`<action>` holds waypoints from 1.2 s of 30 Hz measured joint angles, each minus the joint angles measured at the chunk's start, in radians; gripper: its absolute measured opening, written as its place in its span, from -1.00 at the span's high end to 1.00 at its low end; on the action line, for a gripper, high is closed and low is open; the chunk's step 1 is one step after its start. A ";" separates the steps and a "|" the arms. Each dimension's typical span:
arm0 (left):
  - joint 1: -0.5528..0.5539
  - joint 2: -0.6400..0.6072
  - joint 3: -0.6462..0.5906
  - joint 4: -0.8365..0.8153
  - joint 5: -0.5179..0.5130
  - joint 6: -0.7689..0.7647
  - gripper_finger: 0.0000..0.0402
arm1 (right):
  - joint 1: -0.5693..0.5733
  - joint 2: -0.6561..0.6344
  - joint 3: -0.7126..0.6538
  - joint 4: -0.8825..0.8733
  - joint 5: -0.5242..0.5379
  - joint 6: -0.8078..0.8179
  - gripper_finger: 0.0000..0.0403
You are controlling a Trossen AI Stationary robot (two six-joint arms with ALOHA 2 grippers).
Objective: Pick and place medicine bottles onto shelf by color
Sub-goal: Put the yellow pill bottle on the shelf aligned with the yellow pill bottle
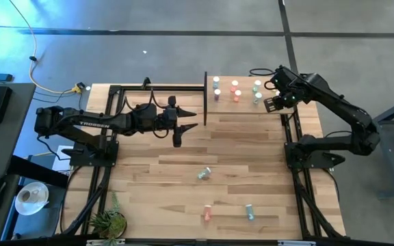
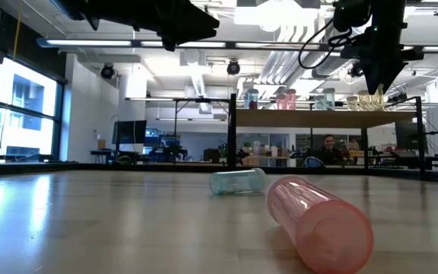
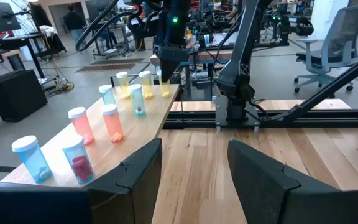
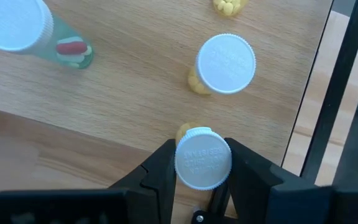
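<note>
The shelf [image 1: 245, 108] stands at the table's far side with several white-capped bottles upright on it in colour groups: blue [image 3: 31, 159], pink [image 3: 112, 124], teal [image 3: 137, 101] and yellow [image 3: 146, 85]. My right gripper [image 4: 202, 168] is over the shelf's right end, pointing down, shut on a yellow bottle [image 3: 165, 89]. My left gripper [image 1: 195, 119] is open and empty, held level above the table just left of the shelf. A teal bottle [image 1: 204, 173], a pink one [image 1: 207, 214] and another teal one [image 1: 250, 212] lie on their sides on the table. My right gripper pinches the yellow bottle's white cap [image 4: 202, 163] between its two fingers, one on each side of the cap. The fingers come from above, pointing down. The bottle is upright at the shelf's right end [image 2: 372, 100]; whether its base rests on the panel I cannot tell.
The shelf's black posts [image 1: 205, 99] stand between my left gripper and the panel. Another yellow bottle [image 4: 225, 63] stands close beside the held one. Both arm bases sit on black frames at the table's left and right edges. A small plant [image 1: 108, 222] sits at the near left corner.
</note>
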 joint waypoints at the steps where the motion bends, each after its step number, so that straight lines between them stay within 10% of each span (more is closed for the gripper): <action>1: 0.000 0.000 0.000 0.000 0.000 0.000 0.14 | 0.000 0.000 0.000 0.001 0.000 0.000 0.45; 36: 0.000 0.000 0.000 0.000 0.000 0.000 0.14 | 0.000 0.000 -0.001 -0.003 -0.003 0.009 0.45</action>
